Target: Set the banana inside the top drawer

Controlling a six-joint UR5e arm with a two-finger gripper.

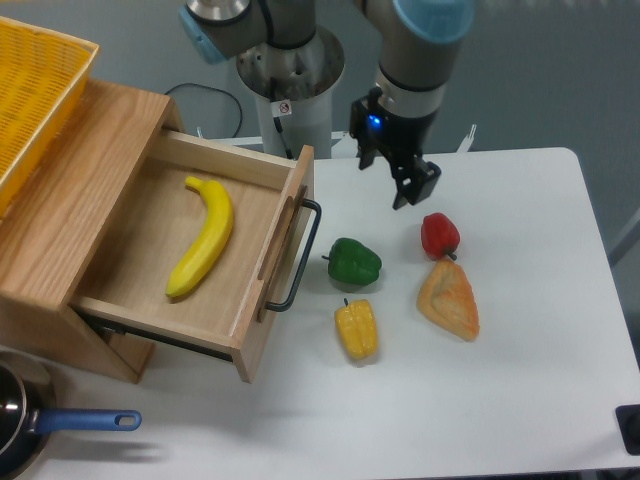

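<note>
The banana [204, 237] is long, curved and bright yellow. It lies flat on the floor of the top drawer [275, 262], which is pulled open from the light wood cabinet [75, 190]. The drawer's black bar handle [303, 255] faces right. My gripper [395, 172] hangs above the table to the right of the drawer, above and left of the red pepper. It holds nothing; its fingers point down and they are mostly open.
A green pepper [354, 262], a yellow pepper [357, 329], a red pepper [439, 235] and an orange wedge-shaped pastry [449, 298] lie on the white table right of the drawer. A yellow mesh basket [35, 90] sits on the cabinet. A blue-handled pot [30, 425] is at bottom left.
</note>
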